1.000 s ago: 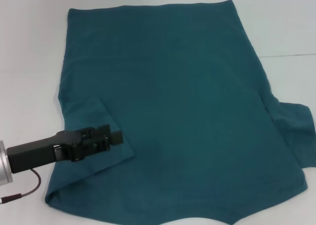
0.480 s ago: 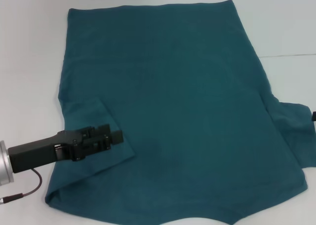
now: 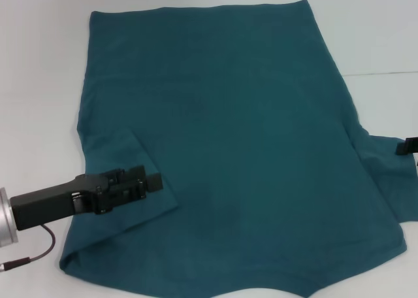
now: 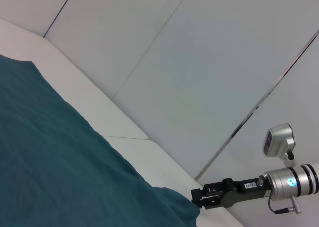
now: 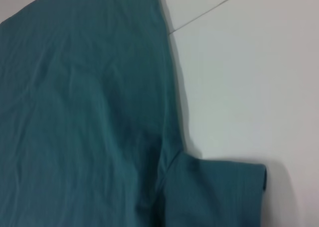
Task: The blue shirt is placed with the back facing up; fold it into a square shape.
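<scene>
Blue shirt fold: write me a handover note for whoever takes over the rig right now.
Left gripper: over the left sleeve, which is already folded in onto the shirt body; I cannot tell its finger state.
Right gripper: just at the right edge of the head view, near the right sleeve; finger state unclear.
Blue shirt: lies flat, plain side up, on the white table.
Done: left sleeve folded in.
Left: right sleeve, still spread out, then fold the body into a square.

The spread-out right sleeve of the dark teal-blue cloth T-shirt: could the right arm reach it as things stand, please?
Probably yes. The right gripper is at the sleeve's outer edge, and nothing lies between them or on the sleeve. The left gripper sits over the folded-in left sleeve, well clear.
</scene>
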Robot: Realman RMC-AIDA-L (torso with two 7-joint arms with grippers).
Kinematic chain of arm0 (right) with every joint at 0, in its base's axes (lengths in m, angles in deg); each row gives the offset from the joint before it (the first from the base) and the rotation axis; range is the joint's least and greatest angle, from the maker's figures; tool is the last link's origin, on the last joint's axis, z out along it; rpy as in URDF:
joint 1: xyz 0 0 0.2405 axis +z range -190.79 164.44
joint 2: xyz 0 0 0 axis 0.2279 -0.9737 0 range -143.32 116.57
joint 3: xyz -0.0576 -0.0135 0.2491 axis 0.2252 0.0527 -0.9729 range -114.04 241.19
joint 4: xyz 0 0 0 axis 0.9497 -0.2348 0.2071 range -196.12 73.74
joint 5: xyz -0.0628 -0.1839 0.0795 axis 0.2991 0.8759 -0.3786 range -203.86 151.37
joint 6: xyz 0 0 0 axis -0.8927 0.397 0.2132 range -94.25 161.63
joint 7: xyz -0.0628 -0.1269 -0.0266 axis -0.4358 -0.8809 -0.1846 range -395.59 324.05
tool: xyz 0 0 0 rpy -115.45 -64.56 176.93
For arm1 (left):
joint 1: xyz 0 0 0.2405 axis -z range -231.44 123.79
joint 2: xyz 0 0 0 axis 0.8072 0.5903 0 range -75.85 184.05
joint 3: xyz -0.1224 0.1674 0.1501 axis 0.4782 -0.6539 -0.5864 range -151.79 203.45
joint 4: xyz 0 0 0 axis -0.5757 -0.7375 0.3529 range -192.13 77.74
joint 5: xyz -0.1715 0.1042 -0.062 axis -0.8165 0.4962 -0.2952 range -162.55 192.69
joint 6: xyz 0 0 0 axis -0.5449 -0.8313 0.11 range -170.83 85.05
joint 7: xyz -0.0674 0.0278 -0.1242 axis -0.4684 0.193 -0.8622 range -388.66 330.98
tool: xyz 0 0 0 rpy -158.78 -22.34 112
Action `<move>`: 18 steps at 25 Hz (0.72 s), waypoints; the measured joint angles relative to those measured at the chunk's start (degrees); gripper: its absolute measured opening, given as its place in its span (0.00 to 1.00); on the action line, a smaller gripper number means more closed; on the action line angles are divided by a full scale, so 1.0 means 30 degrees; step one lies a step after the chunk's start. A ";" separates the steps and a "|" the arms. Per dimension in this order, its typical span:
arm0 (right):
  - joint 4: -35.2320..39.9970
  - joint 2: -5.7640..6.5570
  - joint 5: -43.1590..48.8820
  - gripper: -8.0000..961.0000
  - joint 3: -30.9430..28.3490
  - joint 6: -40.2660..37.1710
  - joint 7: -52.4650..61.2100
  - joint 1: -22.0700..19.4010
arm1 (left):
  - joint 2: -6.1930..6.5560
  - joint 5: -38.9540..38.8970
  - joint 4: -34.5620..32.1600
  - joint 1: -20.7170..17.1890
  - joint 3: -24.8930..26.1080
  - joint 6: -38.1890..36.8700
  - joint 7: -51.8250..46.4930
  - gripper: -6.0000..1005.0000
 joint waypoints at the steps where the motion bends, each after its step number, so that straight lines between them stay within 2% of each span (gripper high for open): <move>1: -0.0018 -0.0053 0.0001 0.70 0.0002 0.0087 -0.0002 0.0023 | -0.0007 0.0000 -0.0001 -0.0011 0.0000 -0.0001 -0.0002 0.69; 18: -0.0768 -0.0378 -0.0037 0.69 -0.0079 0.0794 0.0076 0.0382 | -0.0035 0.0000 0.0030 -0.0066 0.0175 -0.0003 -0.0037 0.69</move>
